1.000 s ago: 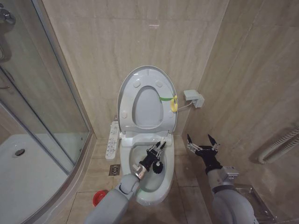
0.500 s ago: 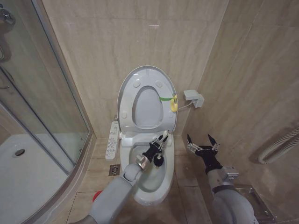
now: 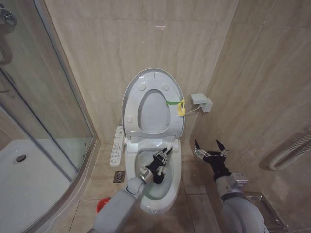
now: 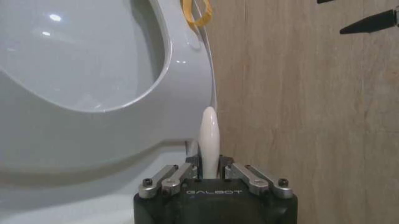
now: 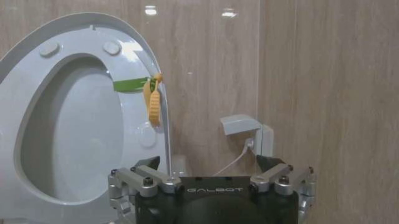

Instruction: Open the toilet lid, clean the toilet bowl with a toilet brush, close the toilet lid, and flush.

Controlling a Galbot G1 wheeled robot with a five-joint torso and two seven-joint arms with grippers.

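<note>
Scrubbing is under way: the thin white-handled, dark-bristled toilet brush [image 3: 160, 175], clamped in the left gripper [image 3: 163, 158], has been moved lower inside the glossy white ceramic toilet bowl [image 3: 174, 180]. The large white oval plastic toilet lid [image 3: 154, 80] is stood upright. The right gripper [image 3: 211, 147] is held spread and empty beside the bowl.

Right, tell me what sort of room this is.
A small tiled bathroom. The toilet bowl stands against the wall with its toilet lid raised, a glass shower enclosure stands beside it, and the left hand holds the toilet brush inside the bowl.
</note>
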